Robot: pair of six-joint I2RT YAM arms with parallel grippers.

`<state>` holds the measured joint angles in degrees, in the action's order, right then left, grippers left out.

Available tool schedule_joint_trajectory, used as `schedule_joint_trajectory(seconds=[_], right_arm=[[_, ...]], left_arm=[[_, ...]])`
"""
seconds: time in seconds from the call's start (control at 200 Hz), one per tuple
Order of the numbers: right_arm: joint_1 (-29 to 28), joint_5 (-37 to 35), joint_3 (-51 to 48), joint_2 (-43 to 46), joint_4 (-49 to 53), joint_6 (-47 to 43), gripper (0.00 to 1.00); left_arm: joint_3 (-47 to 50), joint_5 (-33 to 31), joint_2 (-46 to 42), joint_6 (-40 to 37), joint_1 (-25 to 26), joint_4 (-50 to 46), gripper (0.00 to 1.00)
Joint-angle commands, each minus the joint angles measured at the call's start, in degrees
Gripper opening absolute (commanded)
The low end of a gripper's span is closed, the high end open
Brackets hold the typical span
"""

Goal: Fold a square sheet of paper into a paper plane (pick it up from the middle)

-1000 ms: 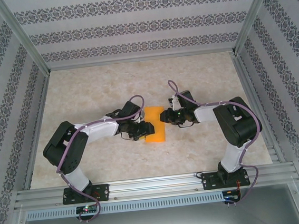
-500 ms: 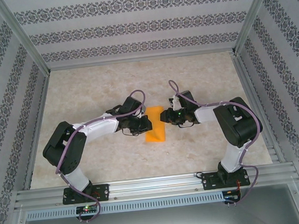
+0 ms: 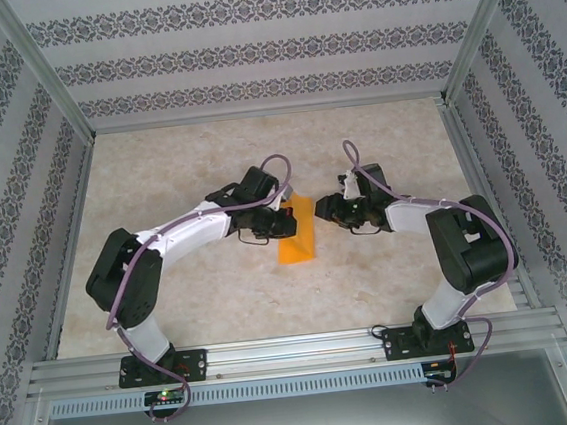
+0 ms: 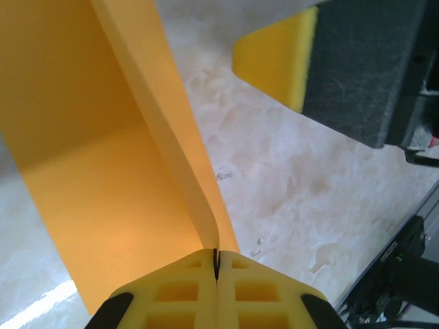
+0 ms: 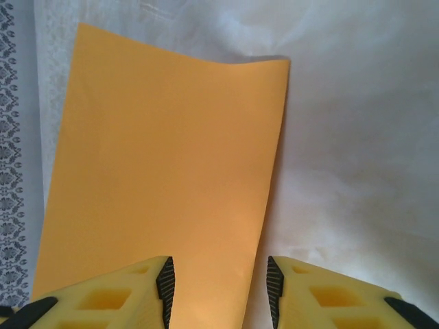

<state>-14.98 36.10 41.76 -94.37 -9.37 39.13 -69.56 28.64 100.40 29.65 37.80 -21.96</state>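
The square sheet of paper (image 3: pixel 297 235) is bright orange and lies mid-table, bent upward along its left side. My left gripper (image 3: pixel 282 217) is shut on that raised edge; in the left wrist view the paper (image 4: pixel 103 171) rises in a curve straight out of the closed jaws of the left gripper (image 4: pixel 217 266). My right gripper (image 3: pixel 326 208) stands just right of the sheet, open. In the right wrist view the paper (image 5: pixel 164 157) spreads flat ahead of the right gripper (image 5: pixel 219 291), its right edge running between the parted fingers, untouched. One right finger (image 4: pixel 285 55) shows beyond the sheet.
The marble-patterned table top (image 3: pixel 202 301) is bounded by an aluminium frame (image 3: pixel 287 351) at the near edge and patterned walls (image 3: pixel 248 55) on the other sides. Both arm bases sit on the near rail. Open room lies behind and in front of the paper.
My left gripper has shut on the paper's left edge and lifted it, so the sheet looks narrower from above. My right gripper has opened and drawn back to the right.
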Motion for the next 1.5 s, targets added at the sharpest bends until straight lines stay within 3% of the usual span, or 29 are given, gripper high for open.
schedule_joint_trajectory(seconds=[0.0,0.46,0.809,1.069,1.349,1.494], right_arm=[[1.0,0.5,0.3,0.6,2.3,0.0,0.42],[6.5,2.7,-2.5,4.0,0.8,1.6,0.43],[8.7,4.4,-3.6,6.4,-0.1,3.0,0.45],[10.0,6.5,-1.4,9.3,3.1,3.3,0.51],[11.1,7.6,-1.4,9.5,4.8,3.6,0.53],[12.2,8.6,-1.8,10.3,4.4,3.7,0.53]], left_arm=[[-3.3,0.3,2.7,-7.7,2.0,-5.4,0.00],[-12.3,3.2,8.8,-15.8,5.5,-9.3,0.01],[-17.3,4.6,13.3,-14.7,5.9,-10.6,0.11],[-19.6,5.7,14.4,-15.9,6.5,-10.5,0.15],[-23.5,7.1,16.3,-19.8,7.6,-11.1,0.33],[-24.2,9.1,17.3,-20.2,7.7,-9.3,0.34]])
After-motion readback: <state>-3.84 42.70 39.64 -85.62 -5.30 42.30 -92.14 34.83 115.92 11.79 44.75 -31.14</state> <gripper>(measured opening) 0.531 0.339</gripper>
